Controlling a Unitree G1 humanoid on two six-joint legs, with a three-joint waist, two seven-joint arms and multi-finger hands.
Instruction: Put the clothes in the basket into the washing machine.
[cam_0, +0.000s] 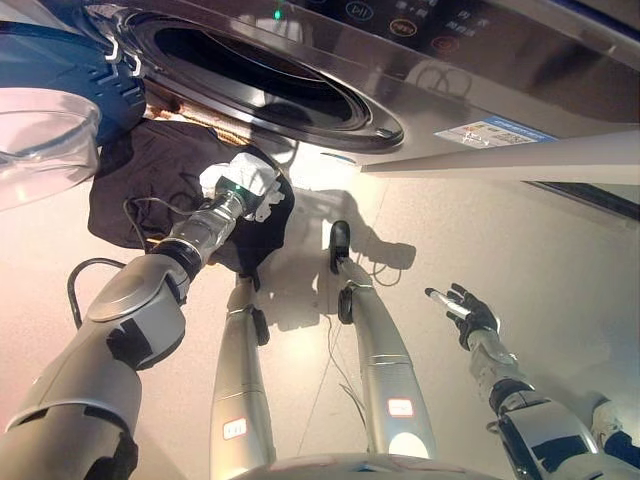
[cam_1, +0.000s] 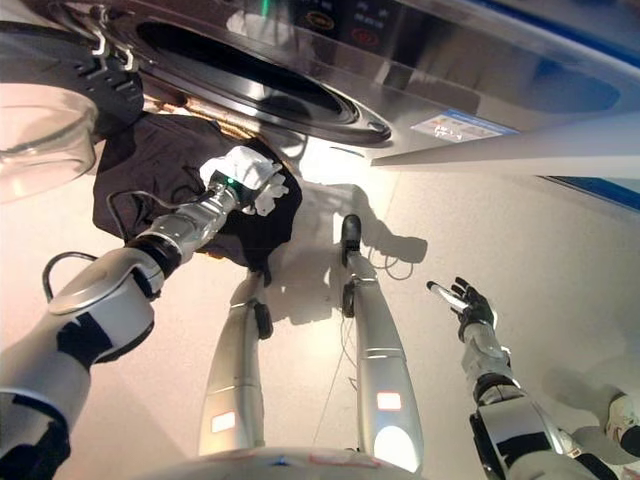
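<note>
We find the left hand (cam_0: 240, 185) resting on a dark garment (cam_0: 150, 190), its white-covered fingers at the cloth; whether they pinch a fold or merely press on it, we cannot tell. The garment lies heaped directly below the washing machine's round door opening (cam_0: 255, 70), draped over something beneath it that we cannot make out; a strip of woven brown material (cam_0: 215, 125) shows at its upper edge, just under the opening's rim. The garment remains outside the drum; none of it is seen inside the opening.

The washing machine (cam_0: 480, 70) has its opening uncovered, and its door (cam_0: 45, 130), with a clear bulging window, stands swung aside just beside the garment, on the side away from the machine's control panel (cam_0: 400, 20).

The right hand (cam_0: 465, 312) hangs well apart from the washing machine, over bare pale floor (cam_0: 560, 260). Its fingers are spread and hold nothing.
</note>
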